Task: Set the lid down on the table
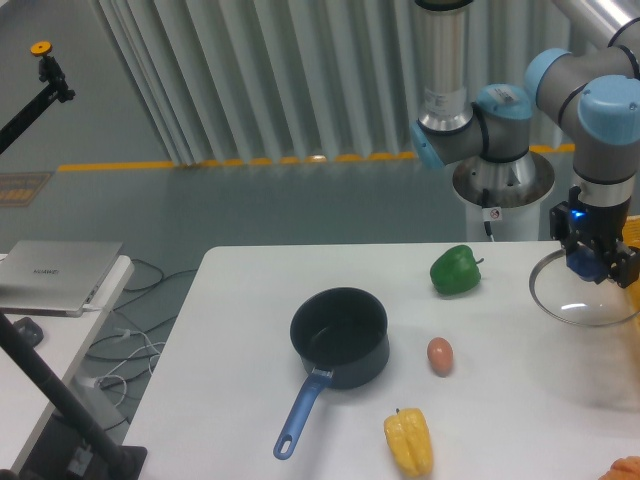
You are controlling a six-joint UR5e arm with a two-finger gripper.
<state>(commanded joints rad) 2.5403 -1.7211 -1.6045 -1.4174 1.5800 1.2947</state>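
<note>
The lid (566,312) is a round clear glass disc with a thin metal rim, at the far right and partly cut off by the frame edge. My gripper (588,267) points down over its centre and is shut on the blue knob. The lid hangs roughly level, slightly above the white table (240,310), with a faint shadow on the table beneath it. The dark blue saucepan (340,338) stands uncovered in the middle of the table, well to the left of the lid, with its blue handle pointing to the front left.
A green pepper (456,270) lies left of the lid. A brown egg (440,354) and a yellow pepper (409,441) lie right of the saucepan. An orange object (626,468) shows at the bottom right corner. A silver laptop (55,275) sits on the side desk.
</note>
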